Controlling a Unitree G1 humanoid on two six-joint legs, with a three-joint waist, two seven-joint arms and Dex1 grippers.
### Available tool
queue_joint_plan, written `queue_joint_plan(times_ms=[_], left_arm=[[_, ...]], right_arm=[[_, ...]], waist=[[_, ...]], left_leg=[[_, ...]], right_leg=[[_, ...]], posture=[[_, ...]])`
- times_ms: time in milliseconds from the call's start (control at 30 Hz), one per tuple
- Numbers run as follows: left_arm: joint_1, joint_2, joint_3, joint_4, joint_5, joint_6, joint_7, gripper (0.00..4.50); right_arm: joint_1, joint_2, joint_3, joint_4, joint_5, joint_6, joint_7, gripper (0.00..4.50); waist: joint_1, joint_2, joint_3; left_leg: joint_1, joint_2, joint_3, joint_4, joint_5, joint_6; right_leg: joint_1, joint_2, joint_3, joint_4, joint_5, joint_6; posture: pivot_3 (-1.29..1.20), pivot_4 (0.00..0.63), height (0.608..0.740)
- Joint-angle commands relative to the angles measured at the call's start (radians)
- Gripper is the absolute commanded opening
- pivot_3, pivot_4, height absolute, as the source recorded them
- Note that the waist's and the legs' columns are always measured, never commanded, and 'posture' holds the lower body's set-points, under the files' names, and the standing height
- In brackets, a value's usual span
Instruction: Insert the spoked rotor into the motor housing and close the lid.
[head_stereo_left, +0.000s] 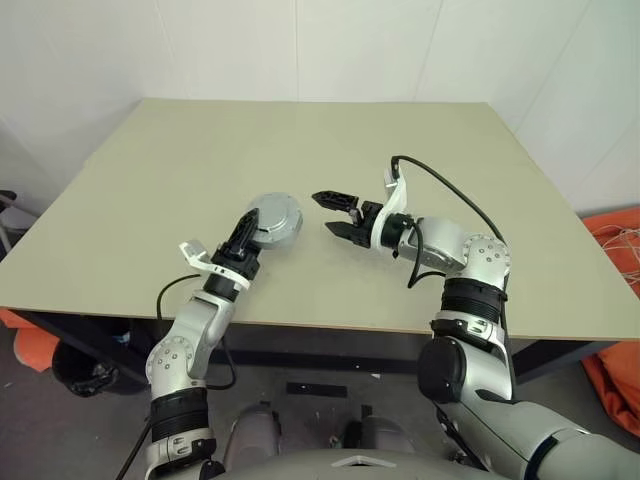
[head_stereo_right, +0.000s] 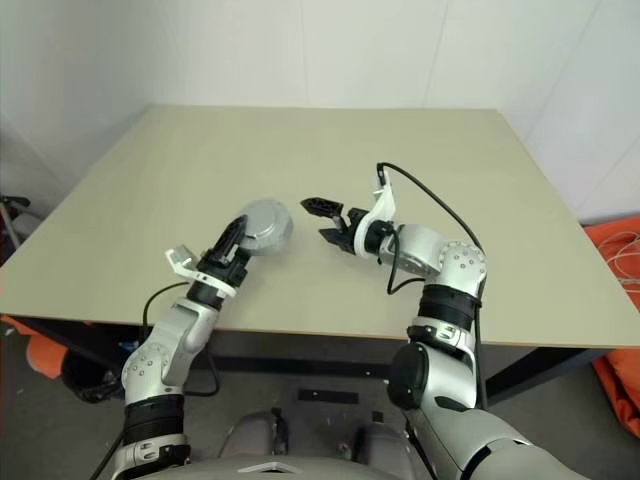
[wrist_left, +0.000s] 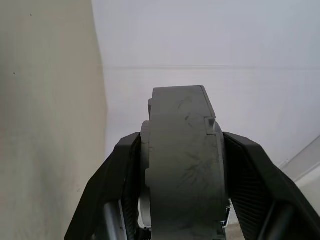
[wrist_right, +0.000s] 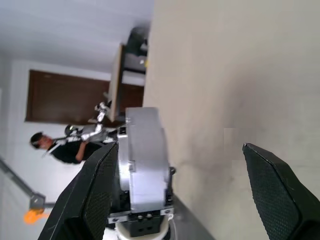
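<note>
My left gripper (head_stereo_left: 249, 229) is shut on the round silver motor housing (head_stereo_left: 273, 222) and holds it tilted well above the table (head_stereo_left: 300, 140). The face turned towards the head camera is a plain silver disc with a small centre, which looks like the lid seated on the housing. In the left wrist view the housing (wrist_left: 182, 165) stands edge-on between the two black fingers (wrist_left: 117, 185). My right gripper (head_stereo_left: 334, 214) hangs open a short way to the right of the housing, pointing at it with nothing between its fingers. The spoked rotor is hidden.
The beige table spreads wide around both arms. An orange net (head_stereo_left: 615, 260) lies on the floor off the table's right side. In the right wrist view a person (wrist_right: 55, 147) stands far back in the room.
</note>
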Motion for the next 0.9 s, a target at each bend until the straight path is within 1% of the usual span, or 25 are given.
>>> queue_joint_plan(times_ms=[33,233,467,900], left_arm=[[-0.022,-0.01,0.029,-0.083,0.036,-0.078,-0.006,2.08],[-0.037,-0.025,0.066,-0.114,0.169,-0.239,0.059,2.08],[-0.095,-0.043,0.13,-0.059,0.311,-0.43,0.162,2.08],[-0.217,-0.012,0.212,0.137,0.509,-0.603,0.287,2.08]], right_arm=[[0.002,-0.021,0.023,-0.023,-0.003,-0.028,0.021,4.5],[0.019,-0.051,0.036,-0.01,-0.016,-0.046,0.047,4.5],[0.061,-0.048,0.079,-0.041,-0.044,-0.061,0.081,4.5],[0.094,-0.046,0.093,-0.087,-0.031,-0.076,0.082,4.5]], waist=[[-0.002,0.0,0.0],[-0.003,0.0,0.0],[-0.001,-0.002,-0.001],[0.001,-0.004,-0.002]], left_leg=[[0.0,0.0,0.0,0.0,0.0,0.0],[0.0,0.0,-0.001,0.0,0.0,0.0],[-0.001,0.0,-0.002,0.001,0.0,0.0],[-0.006,0.0,-0.007,0.011,0.0,0.0]], right_leg=[[0.0,0.0,0.0,0.0,0.0,0.0],[0.0,0.0,0.0,0.0,0.0,0.0],[0.0,0.0,-0.001,0.0,0.0,0.001],[0.001,0.0,-0.003,0.002,0.002,0.004]], posture=[[0.0,0.0,0.74],[0.0,0.0,0.74],[0.0,0.0,0.74],[0.0,0.0,0.74]])
